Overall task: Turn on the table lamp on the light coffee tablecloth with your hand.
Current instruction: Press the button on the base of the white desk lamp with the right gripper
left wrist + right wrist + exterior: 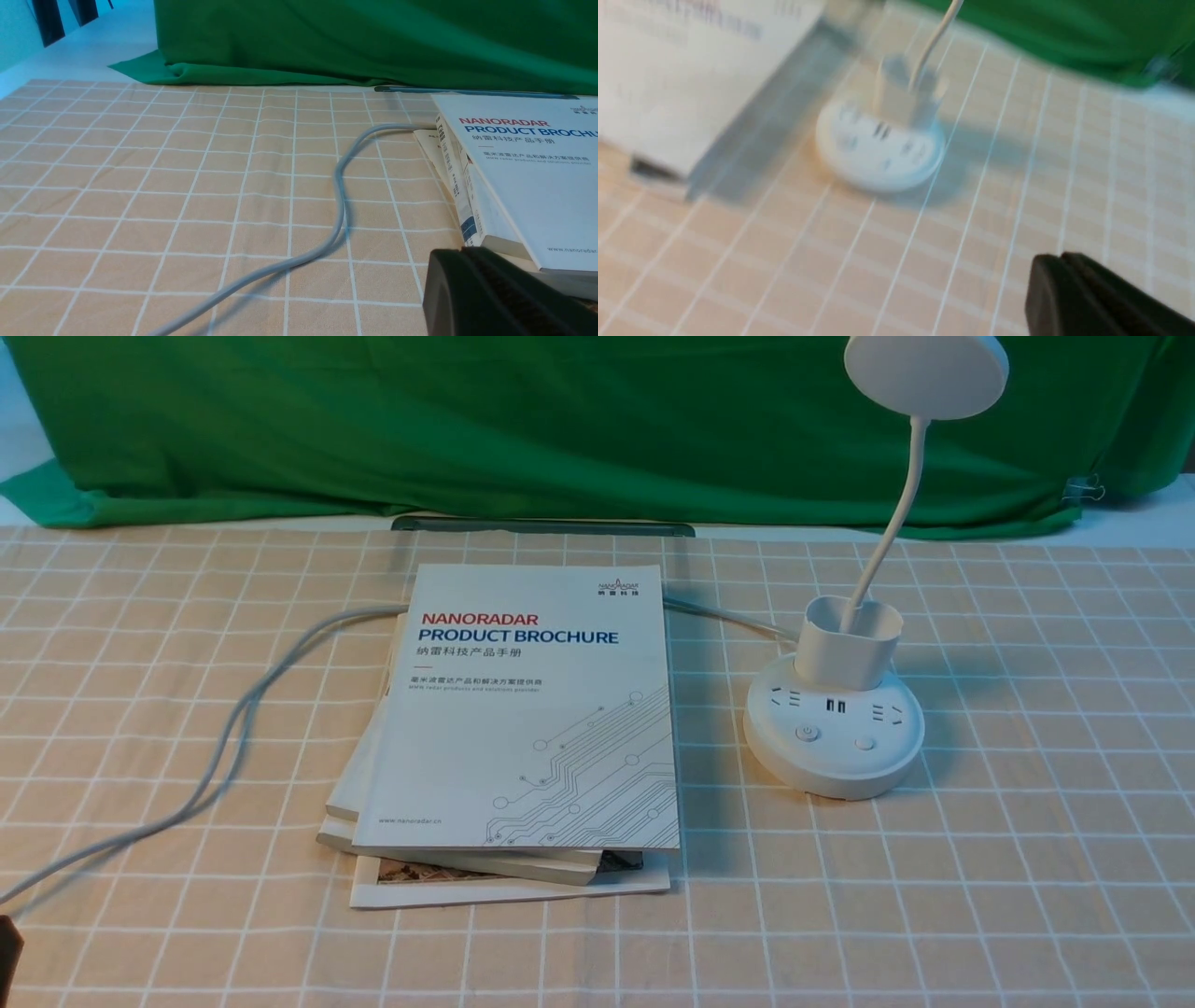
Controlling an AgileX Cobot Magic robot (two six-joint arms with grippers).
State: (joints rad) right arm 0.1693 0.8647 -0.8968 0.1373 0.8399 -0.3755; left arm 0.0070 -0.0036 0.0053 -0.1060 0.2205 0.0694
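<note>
The white table lamp (834,728) stands on the light coffee tablecloth (1027,821) at the right, with its disc head (926,373) high up, a bendy neck, a cup holder and a round base with two buttons (807,733). The lamp is unlit. It shows blurred in the right wrist view (880,149). My right gripper (1059,261) is shut and empty, above the cloth, well short of the lamp base. My left gripper (460,254) is shut and empty, low over the cloth beside the books; only a dark sliver of it (7,947) shows in the front view.
A stack of books topped by a white brochure (532,709) lies left of the lamp. A grey cable (233,728) snakes from under the books toward the front left. A green cloth backdrop (560,420) hangs behind, with a dark strip (541,526) at its foot.
</note>
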